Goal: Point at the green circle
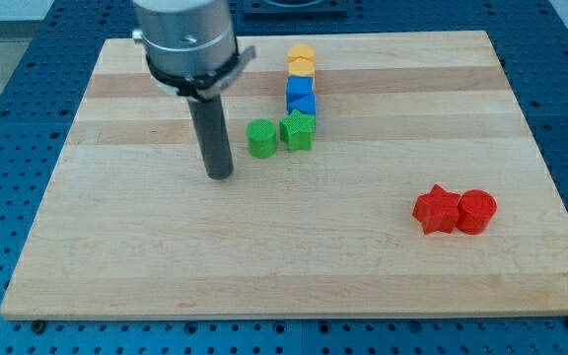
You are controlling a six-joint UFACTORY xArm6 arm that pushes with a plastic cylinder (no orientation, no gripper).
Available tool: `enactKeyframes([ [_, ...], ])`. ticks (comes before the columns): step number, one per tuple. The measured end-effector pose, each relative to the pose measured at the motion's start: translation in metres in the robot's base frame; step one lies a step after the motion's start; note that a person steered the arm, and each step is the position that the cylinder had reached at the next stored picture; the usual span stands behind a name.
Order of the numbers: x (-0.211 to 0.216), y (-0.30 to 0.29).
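One tip point(221, 174) just left of green circle point(261, 138).

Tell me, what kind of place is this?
Probably a robotics lab: a wooden board on a blue perforated bench, small coloured blocks like the green circle, and my tip just left of it.

Matt plastic green circle point(260, 138) on smooth wooden board point(363, 266).

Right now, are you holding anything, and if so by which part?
Nothing is held. My tip rests bare on the board, just to the view's left of the green circle, not touching it.
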State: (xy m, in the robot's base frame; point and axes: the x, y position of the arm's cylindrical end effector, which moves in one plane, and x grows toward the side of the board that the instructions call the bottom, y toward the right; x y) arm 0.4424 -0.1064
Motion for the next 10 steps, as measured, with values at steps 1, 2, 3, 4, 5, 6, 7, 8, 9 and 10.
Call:
enactKeyframes([
  [1,-0.038,-0.027],
  [2,-0.067,-0.029],
  [3,-0.07,-0.029],
  [4,-0.07,-0.029],
  [5,-0.069,-0.025],
  [6,-0.066,-0.001],
  [7,-0.061,0.014],
  [8,-0.061,0.019],
  [9,-0.061,0.021],
  [10,-0.061,0.027],
])
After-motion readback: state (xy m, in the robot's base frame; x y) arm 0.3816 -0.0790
